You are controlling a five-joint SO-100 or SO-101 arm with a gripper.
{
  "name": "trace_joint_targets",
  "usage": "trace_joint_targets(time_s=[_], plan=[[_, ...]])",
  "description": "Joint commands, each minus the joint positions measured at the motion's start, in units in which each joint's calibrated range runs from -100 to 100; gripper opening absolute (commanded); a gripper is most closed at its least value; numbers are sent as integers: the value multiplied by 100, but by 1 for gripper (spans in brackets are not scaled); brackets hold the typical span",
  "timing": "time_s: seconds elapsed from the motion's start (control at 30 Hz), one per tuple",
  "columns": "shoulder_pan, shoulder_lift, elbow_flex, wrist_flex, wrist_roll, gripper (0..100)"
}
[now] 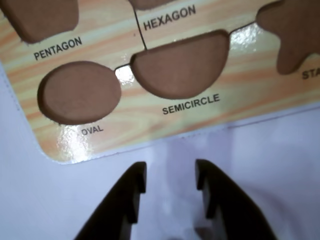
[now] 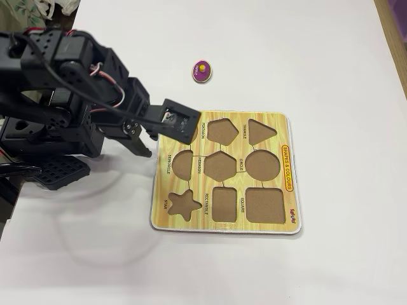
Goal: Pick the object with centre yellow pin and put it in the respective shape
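The purple oval piece with a yellow centre pin (image 2: 202, 70) lies on the white table beyond the puzzle board (image 2: 286, 136). It is out of the wrist view. The board's oval hollow (image 1: 80, 92) is empty, next to the semicircle hollow (image 1: 180, 65). In the fixed view the oval hollow is hidden under my wrist. My gripper (image 1: 171, 175) is open and empty, over bare table just off the board's edge near these hollows. In the fixed view the gripper (image 2: 146, 141) is at the board's left edge, well apart from the purple piece.
All other hollows are empty: pentagon (image 2: 222, 131), triangle (image 2: 261, 131), hexagon (image 2: 219, 165), circle (image 2: 262, 165), star (image 2: 183, 203), rectangle (image 2: 224, 203), square (image 2: 264, 204). The arm's base (image 2: 44, 133) stands at the left. White table lies all round the board.
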Motion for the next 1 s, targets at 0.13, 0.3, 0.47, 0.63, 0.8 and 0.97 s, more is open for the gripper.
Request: trace_joint_targets(time_s=[0.13,0.3,0.47,0.63,0.8,0.97], plan=[[-38,2077,-2302,-32,-15,12],[-77,2989,-3390,-24,-15,12],[-253,3784,-4236,261,-31,12],[-458,4487,-4955,452,-31,12],[-1122,4872,-5288,391,-653,12],[-1757,5173,-5315,348,-763,12]])
